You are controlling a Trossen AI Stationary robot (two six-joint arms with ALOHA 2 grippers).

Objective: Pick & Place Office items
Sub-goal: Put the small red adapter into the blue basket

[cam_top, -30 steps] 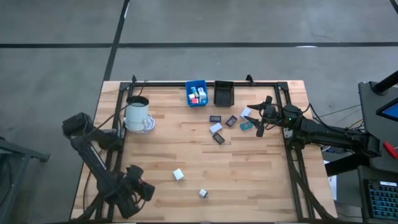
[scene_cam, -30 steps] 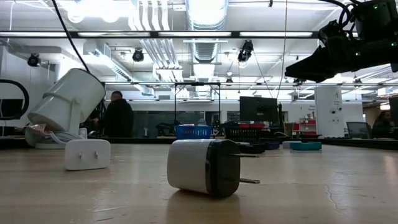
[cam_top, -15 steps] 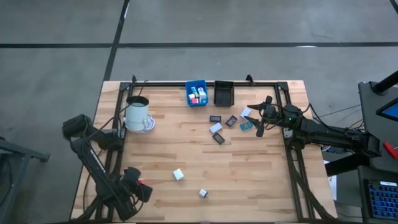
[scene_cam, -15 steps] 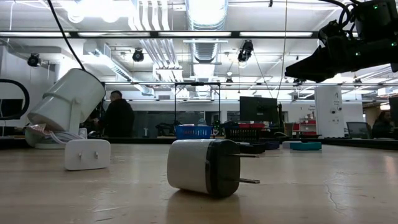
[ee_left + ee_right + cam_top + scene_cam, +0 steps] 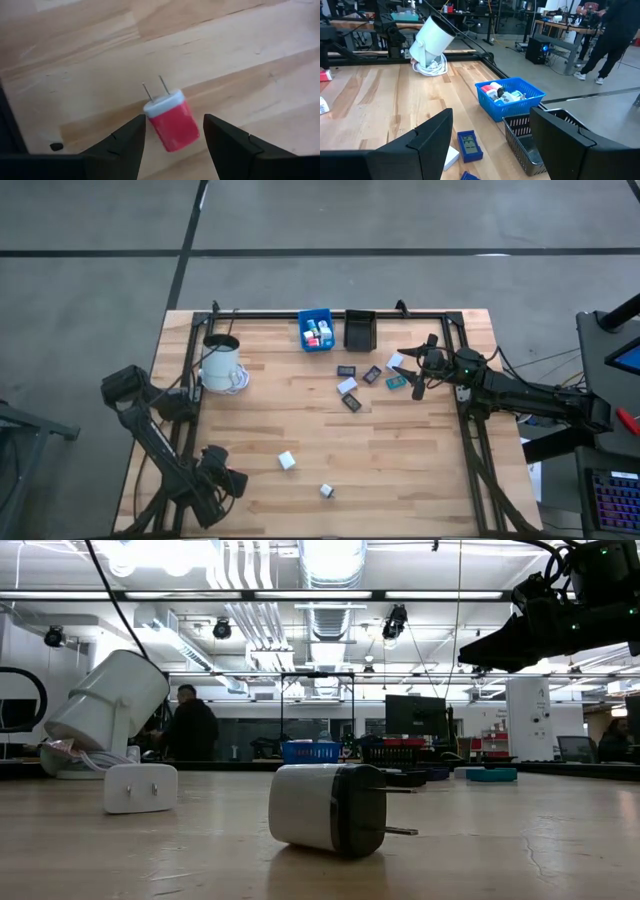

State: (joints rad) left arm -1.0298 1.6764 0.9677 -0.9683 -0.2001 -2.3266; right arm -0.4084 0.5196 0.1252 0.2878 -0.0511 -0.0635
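My left gripper [image 5: 222,480] is over the table's near left part, open. In the left wrist view [image 5: 174,119] its fingers stand on either side of a red plug block [image 5: 172,125] with a white cap and two prongs, which lies on its side on the wood. My right gripper [image 5: 418,375] hangs open over the flat rectangles [image 5: 352,386] near the far right; the right wrist view shows one blue rectangle [image 5: 468,145]. Two white cubes [image 5: 287,461] [image 5: 326,491] lie mid-table; the low view shows them as plug blocks [image 5: 140,787] [image 5: 335,808].
A blue bin [image 5: 317,330] with several small blocks and a black bin [image 5: 359,330] stand at the far edge. A white lamp with coiled cable stands at the far left. A black frame [image 5: 462,410] borders the table. People stand in the room behind.
My left arm has lowered slightly over the near left part. The blocks and rectangles lie where they were.
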